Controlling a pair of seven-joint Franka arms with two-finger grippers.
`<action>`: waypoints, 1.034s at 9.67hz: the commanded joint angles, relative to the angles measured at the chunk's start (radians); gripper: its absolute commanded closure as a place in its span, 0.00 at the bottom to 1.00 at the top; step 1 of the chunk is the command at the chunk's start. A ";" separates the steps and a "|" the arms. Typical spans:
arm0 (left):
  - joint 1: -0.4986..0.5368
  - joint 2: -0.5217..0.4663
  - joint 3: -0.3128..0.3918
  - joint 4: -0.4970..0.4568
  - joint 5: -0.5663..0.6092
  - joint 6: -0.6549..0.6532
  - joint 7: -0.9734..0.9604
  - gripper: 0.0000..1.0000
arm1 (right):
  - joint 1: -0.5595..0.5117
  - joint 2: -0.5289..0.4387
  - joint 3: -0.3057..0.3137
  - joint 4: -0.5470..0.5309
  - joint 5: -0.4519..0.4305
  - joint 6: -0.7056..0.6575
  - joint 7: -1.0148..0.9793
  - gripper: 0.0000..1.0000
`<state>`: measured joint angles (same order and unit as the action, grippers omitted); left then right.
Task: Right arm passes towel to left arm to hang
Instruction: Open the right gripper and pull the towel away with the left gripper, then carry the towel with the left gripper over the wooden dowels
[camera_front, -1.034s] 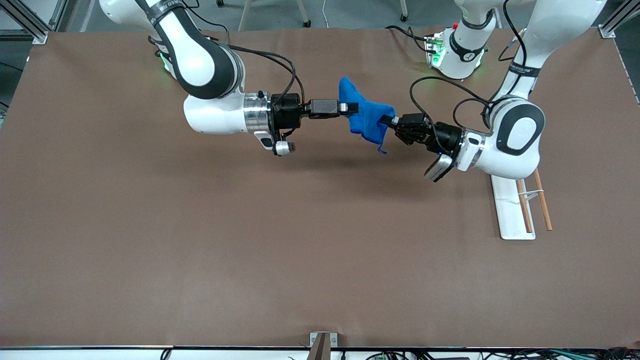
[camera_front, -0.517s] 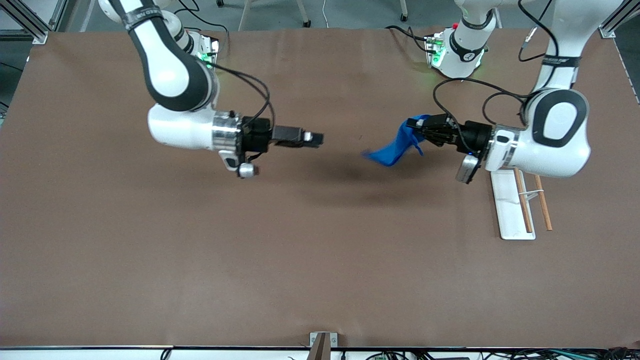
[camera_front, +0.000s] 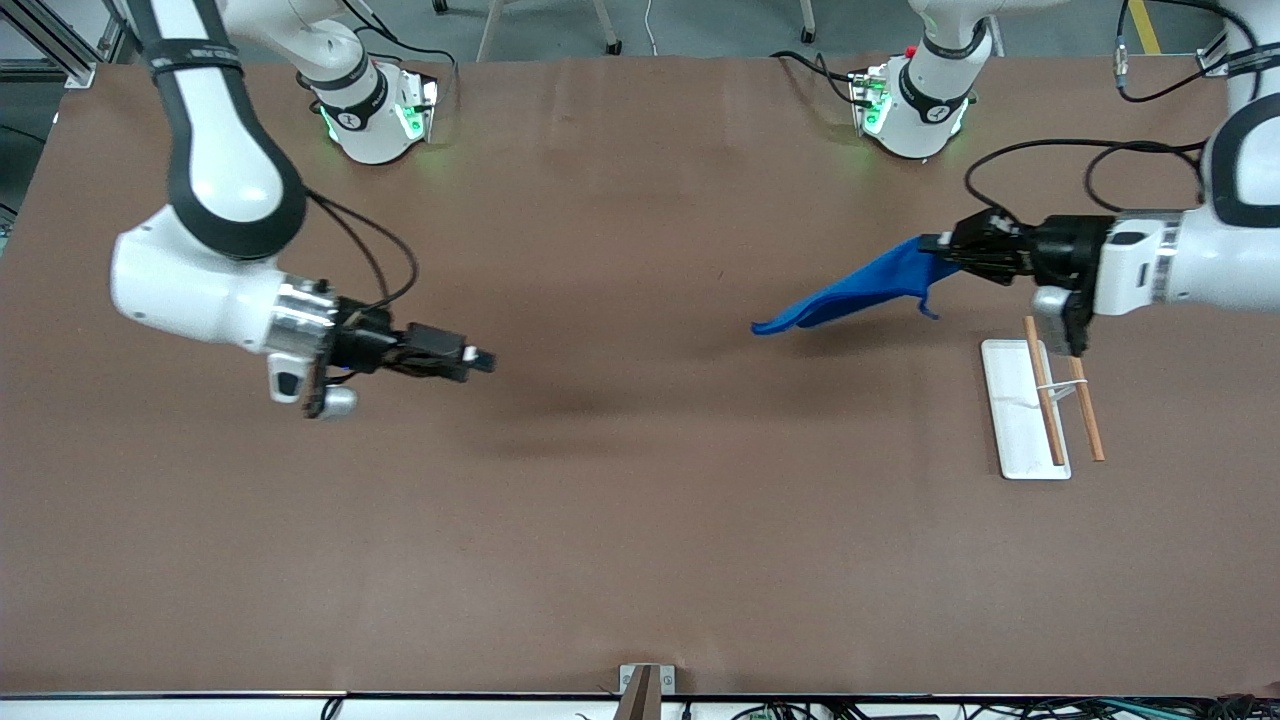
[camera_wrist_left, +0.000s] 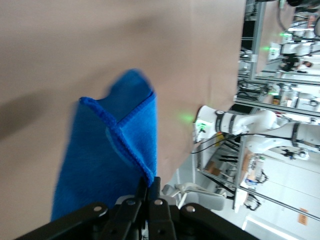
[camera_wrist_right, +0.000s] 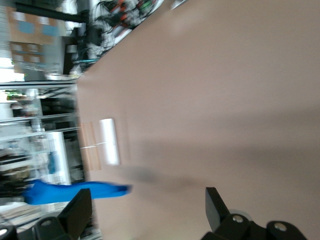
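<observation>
The bright blue towel (camera_front: 850, 292) hangs in the air from one corner and trails out toward the table's middle. My left gripper (camera_front: 945, 243) is shut on that corner, over the table just beside the rack. In the left wrist view the towel (camera_wrist_left: 110, 160) fills the space ahead of the closed gripper (camera_wrist_left: 150, 182). My right gripper (camera_front: 478, 360) is open and empty, high over the table toward the right arm's end. In the right wrist view its gripper (camera_wrist_right: 145, 210) stands wide open, and the towel (camera_wrist_right: 75, 191) shows far off.
A white flat rack base (camera_front: 1012, 420) with thin wooden rods (camera_front: 1045, 405) stands toward the left arm's end, nearer to the front camera than my left gripper. It also shows in the right wrist view (camera_wrist_right: 109, 141). Brown table surface (camera_front: 640, 520).
My right gripper let go of the towel and drew back toward its own end of the table. My left gripper carried the towel toward the rack.
</observation>
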<state>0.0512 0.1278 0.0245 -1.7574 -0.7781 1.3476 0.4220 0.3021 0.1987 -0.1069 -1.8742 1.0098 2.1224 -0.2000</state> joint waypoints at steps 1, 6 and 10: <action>-0.013 0.041 0.078 0.077 0.066 -0.054 -0.031 1.00 | -0.110 -0.100 0.012 -0.056 -0.284 -0.010 0.068 0.00; -0.039 0.012 0.103 0.165 0.411 -0.038 -0.112 1.00 | -0.265 -0.124 0.012 0.104 -0.833 -0.270 0.240 0.00; -0.036 0.004 0.106 0.112 0.459 0.089 -0.308 1.00 | -0.262 -0.125 0.019 0.352 -0.961 -0.568 0.370 0.00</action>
<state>0.0223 0.1320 0.1252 -1.5903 -0.3403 1.3815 0.1683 0.0476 0.0749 -0.1060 -1.5966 0.0752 1.6214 0.1315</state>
